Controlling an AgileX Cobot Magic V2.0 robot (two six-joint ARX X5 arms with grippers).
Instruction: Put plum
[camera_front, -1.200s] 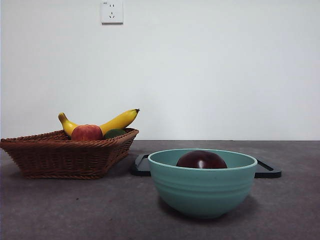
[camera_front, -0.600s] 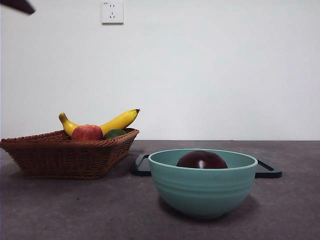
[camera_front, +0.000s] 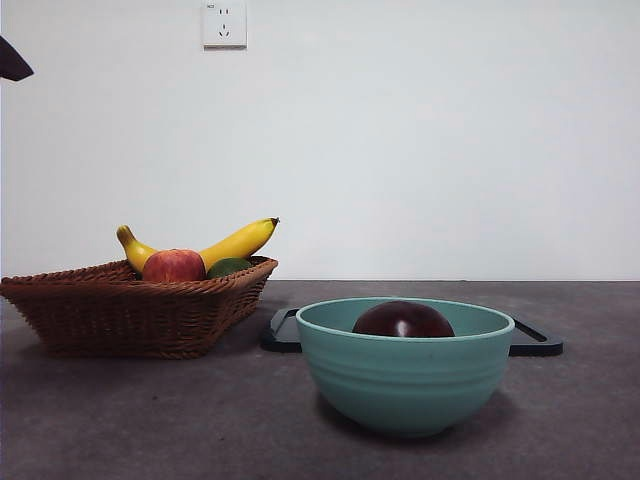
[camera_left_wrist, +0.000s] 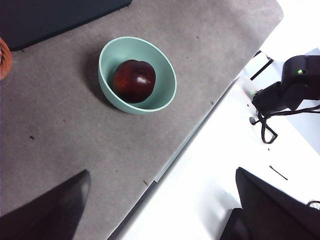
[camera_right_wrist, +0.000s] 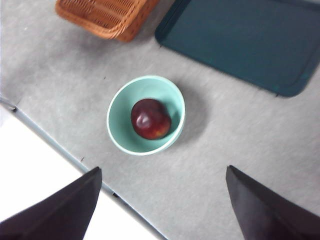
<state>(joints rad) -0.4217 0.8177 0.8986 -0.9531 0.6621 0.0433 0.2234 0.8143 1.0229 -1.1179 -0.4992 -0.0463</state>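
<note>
The plum (camera_front: 403, 320) is a glossy dark maroon fruit lying inside the teal bowl (camera_front: 405, 385) near the table's front. The left wrist view looks down from high up on the plum (camera_left_wrist: 133, 80) in the bowl (camera_left_wrist: 107, 55); my left gripper (camera_left_wrist: 161, 175) is open and holds nothing. From the right wrist view the plum (camera_right_wrist: 150, 118) and bowl (camera_right_wrist: 120, 112) also show far below my right gripper (camera_right_wrist: 163, 170), which is open and holds nothing. In the front view only a black arm tip (camera_front: 12, 62) shows at the top left edge.
A brown wicker basket (camera_front: 120, 310) at the left holds a banana (camera_front: 235, 243), a red-and-yellow apple (camera_front: 173, 266) and a dark green fruit (camera_front: 229, 267). A flat dark tray (camera_front: 535, 340) lies behind the bowl. The table's edge (camera_left_wrist: 180, 150) runs close to the bowl.
A black arm tip came into the front view's top left corner and has moved lower along the left edge. The plum, bowl and basket have not moved.
</note>
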